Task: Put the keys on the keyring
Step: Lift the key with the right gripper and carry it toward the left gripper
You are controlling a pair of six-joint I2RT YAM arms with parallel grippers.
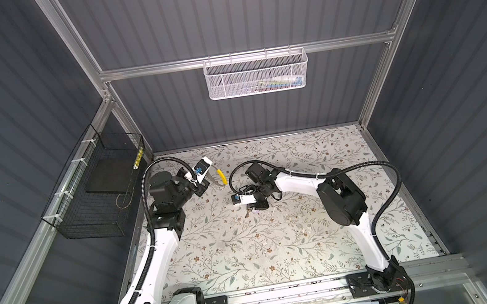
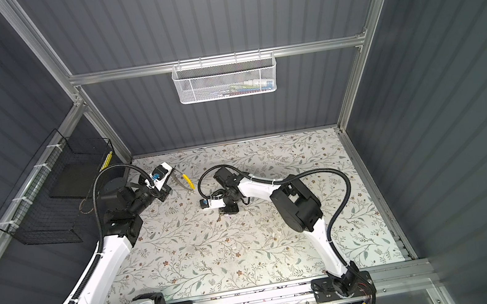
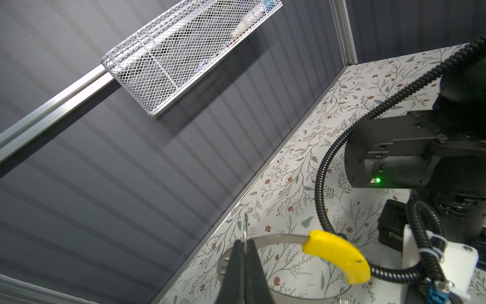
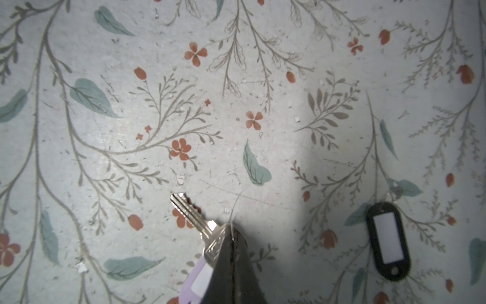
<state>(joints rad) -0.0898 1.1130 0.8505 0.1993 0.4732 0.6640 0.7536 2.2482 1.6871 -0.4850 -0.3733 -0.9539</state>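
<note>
My wrist cam only gives me part of the lilac tag (image 4: 197, 280): the right hand (image 4: 232, 230) covers the rest and the frame edge clips it. The keyring (image 3: 278, 238) gets cropped too.

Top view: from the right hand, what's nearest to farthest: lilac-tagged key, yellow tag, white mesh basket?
1. lilac-tagged key, at the right hand tips
2. yellow tag, left of it, farther back
3. white mesh basket, up on the back wall

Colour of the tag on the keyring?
Yellow; the tag shows best in the left wrist view.
</note>
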